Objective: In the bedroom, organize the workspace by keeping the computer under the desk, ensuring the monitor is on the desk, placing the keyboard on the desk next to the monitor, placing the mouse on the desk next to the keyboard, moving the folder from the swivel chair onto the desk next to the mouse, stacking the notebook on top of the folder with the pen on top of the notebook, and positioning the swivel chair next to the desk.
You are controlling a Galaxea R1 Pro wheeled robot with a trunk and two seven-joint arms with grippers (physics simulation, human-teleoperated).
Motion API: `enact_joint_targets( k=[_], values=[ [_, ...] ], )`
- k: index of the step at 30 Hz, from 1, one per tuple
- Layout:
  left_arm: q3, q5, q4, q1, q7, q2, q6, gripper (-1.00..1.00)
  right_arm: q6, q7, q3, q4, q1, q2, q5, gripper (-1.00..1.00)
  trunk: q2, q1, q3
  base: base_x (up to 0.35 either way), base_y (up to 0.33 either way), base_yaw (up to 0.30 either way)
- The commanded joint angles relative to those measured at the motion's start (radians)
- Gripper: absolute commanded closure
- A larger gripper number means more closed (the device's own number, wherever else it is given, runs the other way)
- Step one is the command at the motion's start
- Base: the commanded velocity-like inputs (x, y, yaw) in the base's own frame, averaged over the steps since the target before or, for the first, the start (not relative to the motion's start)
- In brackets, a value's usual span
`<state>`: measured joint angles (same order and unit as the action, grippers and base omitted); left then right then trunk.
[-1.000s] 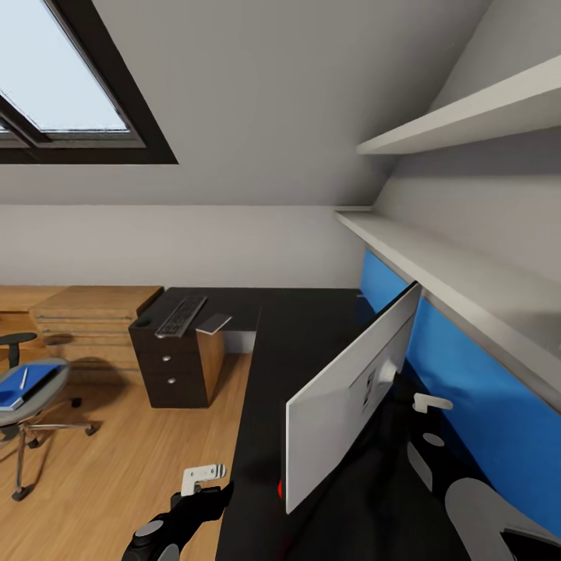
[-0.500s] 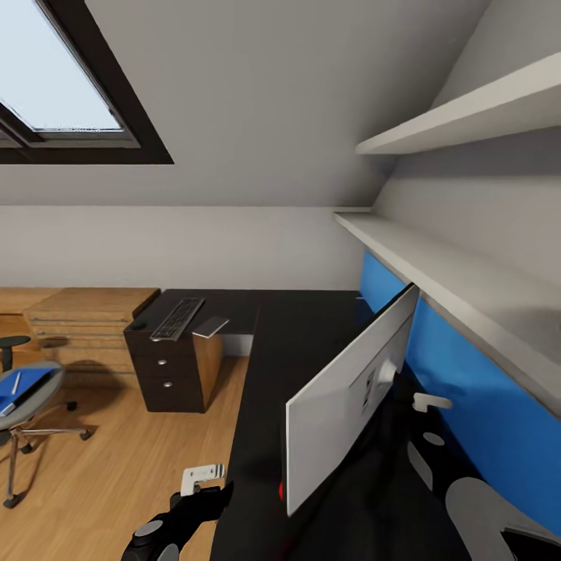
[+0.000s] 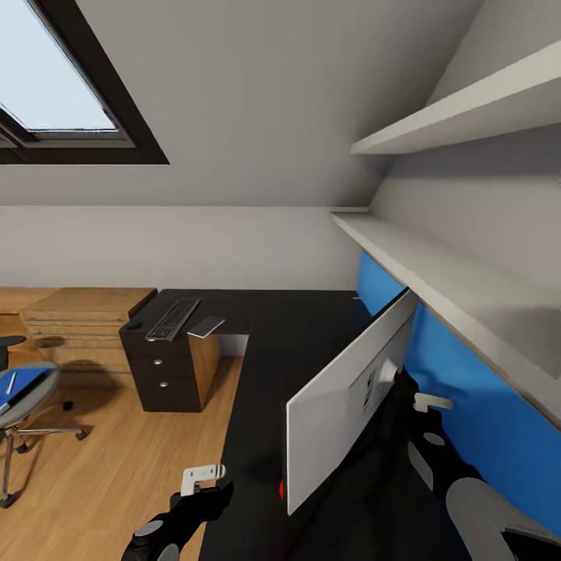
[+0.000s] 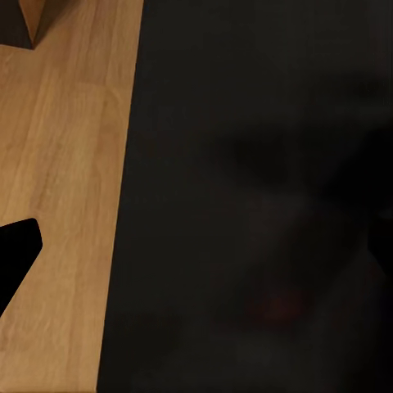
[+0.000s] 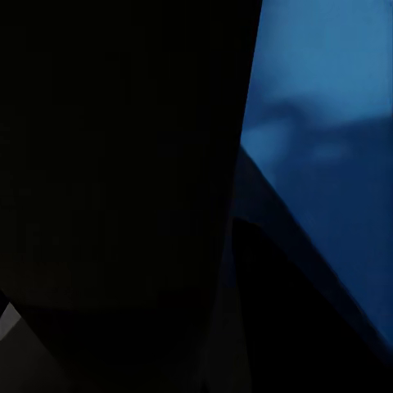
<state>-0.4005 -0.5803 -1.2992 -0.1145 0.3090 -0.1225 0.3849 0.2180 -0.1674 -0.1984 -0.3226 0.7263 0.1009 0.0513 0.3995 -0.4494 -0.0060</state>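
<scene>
The white-backed monitor (image 3: 351, 393) stands on the black desk (image 3: 296, 351), turned toward the blue wall panel. The keyboard (image 3: 173, 318) lies on the desk's far left part above dark drawers, with a flat grey item (image 3: 206, 326) beside it and a small dark object (image 3: 135, 323) at its other side. At the left edge the swivel chair (image 3: 39, 393) carries the blue folder (image 3: 22, 382) with a thin pen (image 3: 11, 382) on it. My left gripper (image 3: 204, 475) hangs over the desk's near edge, its dark finger (image 4: 16, 254) spread wide. My right gripper (image 3: 431, 403) sits behind the monitor.
Dark drawers (image 3: 167, 366) stand under the desk's left end, next to a low wooden chest (image 3: 82, 319). Two white shelves (image 3: 436, 269) run along the right wall above the blue panel (image 3: 483, 405). Wooden floor (image 3: 101, 467) lies open between chair and desk.
The whole picture has slid leftward, so the camera has turned or moved; the chair now sits further off the left edge. Both arms keep their place in the picture.
</scene>
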Motion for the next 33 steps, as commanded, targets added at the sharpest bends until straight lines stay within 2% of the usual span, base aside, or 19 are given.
enact_joint_targets(
  k=[1,25,26,33],
  values=[
    [-0.003,-0.010,-0.002,-0.001,0.010,0.000,0.001,-1.00,0.006,-0.004,-0.007,0.005,0.000,0.000,-0.010,1.00,0.000,-0.001,-0.001,0.000,-0.096,0.000],
    [-0.004,-0.010,-0.002,-0.001,0.010,0.000,0.000,-1.00,0.006,-0.005,-0.007,0.005,0.001,-0.001,-0.009,1.00,0.000,-0.001,-0.001,0.000,-0.041,0.000],
    [-0.004,-0.010,-0.002,-0.001,0.010,0.000,0.000,-1.00,0.006,-0.005,-0.007,0.005,0.001,-0.001,-0.009,-1.00,0.000,-0.001,-0.001,0.000,0.000,0.000],
    [-0.004,-0.010,-0.002,-0.001,0.010,0.000,0.000,-1.00,0.006,-0.005,-0.007,0.005,0.000,-0.003,-0.009,-1.00,0.000,-0.001,-0.001,0.000,0.000,0.000]
  ],
)
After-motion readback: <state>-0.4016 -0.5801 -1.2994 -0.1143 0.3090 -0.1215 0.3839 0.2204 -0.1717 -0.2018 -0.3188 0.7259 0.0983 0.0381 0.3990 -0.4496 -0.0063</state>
